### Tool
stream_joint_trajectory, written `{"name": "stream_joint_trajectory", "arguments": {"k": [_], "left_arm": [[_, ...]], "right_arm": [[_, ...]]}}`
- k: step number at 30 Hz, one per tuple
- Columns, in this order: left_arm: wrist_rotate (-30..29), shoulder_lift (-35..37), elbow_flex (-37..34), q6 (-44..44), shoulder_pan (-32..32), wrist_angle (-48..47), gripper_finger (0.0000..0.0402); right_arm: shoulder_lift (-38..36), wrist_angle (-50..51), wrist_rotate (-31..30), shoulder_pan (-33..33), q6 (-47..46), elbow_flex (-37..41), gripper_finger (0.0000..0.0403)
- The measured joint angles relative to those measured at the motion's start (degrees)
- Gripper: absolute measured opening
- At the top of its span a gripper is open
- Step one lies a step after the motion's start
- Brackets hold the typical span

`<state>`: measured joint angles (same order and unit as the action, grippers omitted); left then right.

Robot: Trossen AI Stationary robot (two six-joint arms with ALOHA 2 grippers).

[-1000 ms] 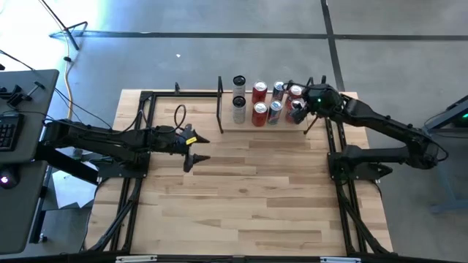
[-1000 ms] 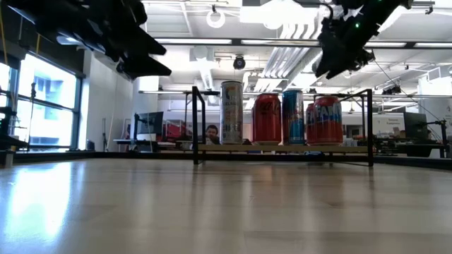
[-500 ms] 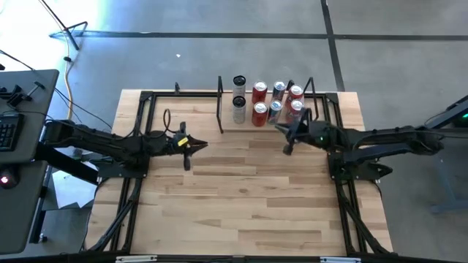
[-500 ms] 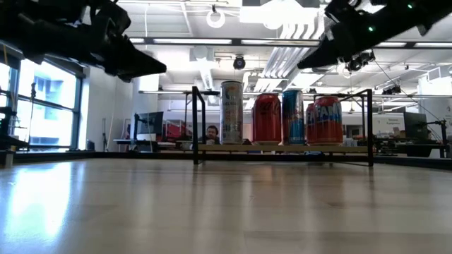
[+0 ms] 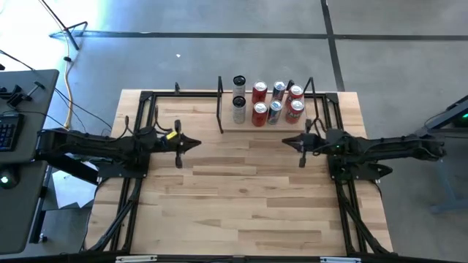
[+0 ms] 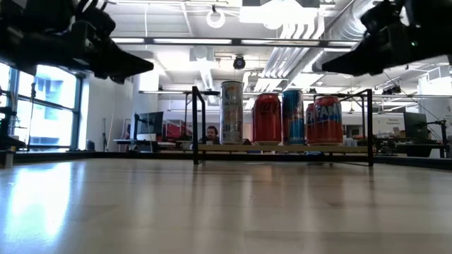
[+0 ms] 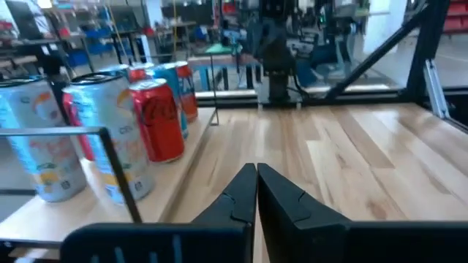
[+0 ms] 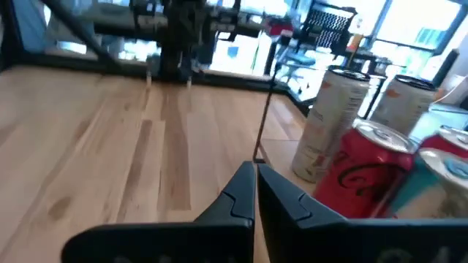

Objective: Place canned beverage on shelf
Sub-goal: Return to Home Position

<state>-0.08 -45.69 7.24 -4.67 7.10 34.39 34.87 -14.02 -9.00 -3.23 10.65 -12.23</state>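
Note:
Several canned beverages, red [image 5: 259, 113], blue [image 6: 292, 116] and silver-white [image 5: 239, 109], stand upright on the shelf [image 6: 282, 148], a light-wood board with thin black rods at the table's far edge. In the left wrist view the cans [image 7: 157, 120] stand off to one side, as they do in the right wrist view [image 8: 365, 172]. My left gripper [image 5: 197, 143] hovers shut over the table's left middle and holds nothing. My right gripper [image 5: 285, 140] hovers shut just on the near side of the shelf's right half, empty too. The two point at each other.
Black frame rails [image 5: 139, 146] run along the table's left side, and others [image 5: 344, 168] along its right. Bare wood [image 5: 241, 190] lies between the grippers and the near edge. A desk with a keyboard [image 5: 11, 124] stands beyond the left edge.
My right gripper has left the cans at the shelf's right end, moved toward the near edge and shut, now lying level over the table. My left gripper has drawn back a little toward the left edge, turned and shut. The cans have not moved.

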Motion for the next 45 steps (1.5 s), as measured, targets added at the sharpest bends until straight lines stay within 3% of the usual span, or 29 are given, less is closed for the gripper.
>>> {"name": "stream_joint_trajectory", "arguments": {"k": [5,9,13,17,22,28,35,43,45], "left_arm": [[1.30,5.05,-4.60,1.16,3.82,0.58,0.0002],[0.83,10.93,-6.61,0.36,8.15,1.67,0.0001],[6.67,13.02,-6.43,1.75,12.19,2.18,0.0001],[6.61,13.14,-6.55,3.62,15.68,-0.55,0.0001],[4.10,15.03,-6.51,4.77,21.04,-1.50,0.0001],[5.17,19.71,-6.57,5.64,28.52,-12.73,0.0000],[16.11,28.91,-6.57,6.28,32.84,-14.47,0.0001],[13.34,44.61,-6.55,6.80,33.83,-24.37,0.0004],[11.50,45.43,-6.46,6.50,33.33,-25.06,0.0007]], "right_arm": [[-10.95,-1.50,-0.35,-0.91,-3.83,7.35,0.0000],[-19.65,-1.07,-4.37,-0.91,-2.63,11.65,0.0000],[-25.90,7.18,-7.79,-0.93,-2.67,11.65,0.0000],[-29.83,10.68,-8.53,-0.96,-3.04,11.65,0.0000],[-31.64,10.64,-9.17,-2.26,-2.08,11.65,0.0000],[-31.60,10.68,-8.98,-6.60,-2.70,11.65,0.0000],[-31.60,10.88,-6.90,-8.54,-4.19,11.65,0.0000],[-33.13,11.02,-5.79,-8.54,-3.38,11.65,0.0000],[-34.01,10.97,-5.77,-8.54,-2.98,11.65,0.0000]]}}
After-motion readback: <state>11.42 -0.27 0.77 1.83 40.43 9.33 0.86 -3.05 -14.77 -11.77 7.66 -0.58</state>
